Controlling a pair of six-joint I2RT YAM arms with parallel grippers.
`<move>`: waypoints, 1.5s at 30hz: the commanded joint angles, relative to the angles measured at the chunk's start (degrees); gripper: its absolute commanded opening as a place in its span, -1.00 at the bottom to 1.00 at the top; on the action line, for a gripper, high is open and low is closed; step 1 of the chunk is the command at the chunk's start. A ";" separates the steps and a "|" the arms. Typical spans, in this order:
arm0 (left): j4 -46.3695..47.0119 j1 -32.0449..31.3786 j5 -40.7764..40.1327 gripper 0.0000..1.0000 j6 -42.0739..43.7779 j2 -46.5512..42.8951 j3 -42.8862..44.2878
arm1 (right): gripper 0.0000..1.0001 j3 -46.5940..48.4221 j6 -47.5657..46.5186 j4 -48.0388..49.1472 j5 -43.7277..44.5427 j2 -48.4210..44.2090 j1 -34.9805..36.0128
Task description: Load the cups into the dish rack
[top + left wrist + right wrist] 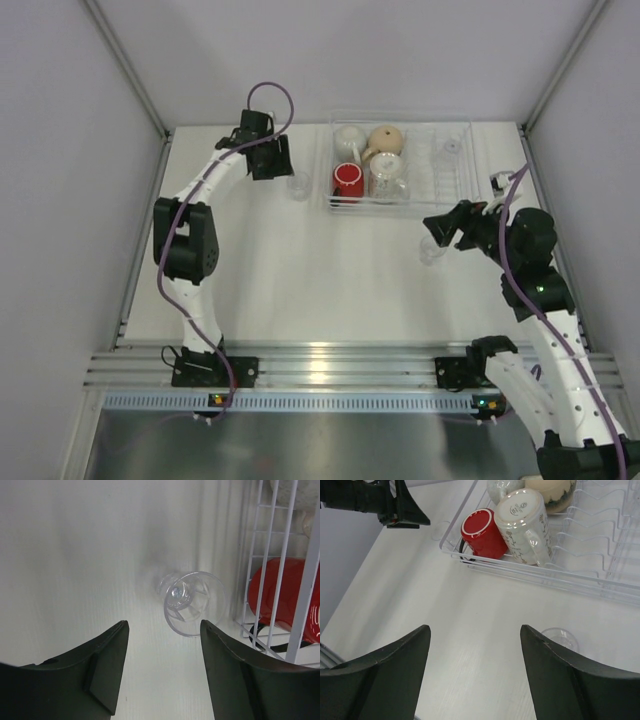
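Observation:
The clear dish rack [455,185] stands at the back of the table. In it are a red mug [348,180], a tan mug [385,138] and white mugs [350,138]. A small clear glass [192,602] rests on the table just left of the rack, a little ahead of my left gripper [164,625], which is open and holds nothing. Another small clear glass [561,637] sits in front of the rack, just beyond the right fingertip [535,640] of my right gripper [475,630], which is also open around bare table.
The rack's white wire wall [280,555] stands close on the right of the left gripper, with the red mug [285,597] behind it. Grey side walls enclose the table. A metal rail [330,360] runs along the near edge.

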 commanded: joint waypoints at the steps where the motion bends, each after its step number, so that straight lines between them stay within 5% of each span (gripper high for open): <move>1: 0.22 0.29 2.32 0.29 -0.38 2.89 4.61 | 0.46 -0.09 0.27 0.09 -0.65 -1.28 0.34; 12: 0.13 0.47 4.87 0.12 -1.95 11.16 8.57 | 0.46 -0.71 -0.17 0.09 0.14 -0.40 0.34; 15: 0.13 0.73 6.01 -0.10 -2.48 12.13 8.66 | 0.47 -0.71 -0.35 -0.08 0.58 0.04 0.34; 21: 0.04 0.99 6.72 -0.98 -2.57 9.85 6.56 | 0.47 -0.71 -0.08 0.09 0.32 0.65 0.25; 29: 0.83 3.72 14.26 -1.00 -5.12 0.19 -0.21 | 0.52 -2.28 4.47 4.30 -4.60 1.09 0.25; 33: 4.16 4.42 20.76 -1.00 -6.52 -6.49 -4.61 | 0.78 -4.04 10.19 10.80 -10.82 1.35 0.34; 39: 23.20 4.42 39.62 -1.00 -17.93 -18.35 -18.39 | 0.99 -6.59 17.84 21.87 -15.32 1.88 0.34; 45: 60.66 3.73 48.73 -1.00 -43.04 -27.85 -37.54 | 0.99 -10.63 26.89 39.15 -20.16 3.20 0.60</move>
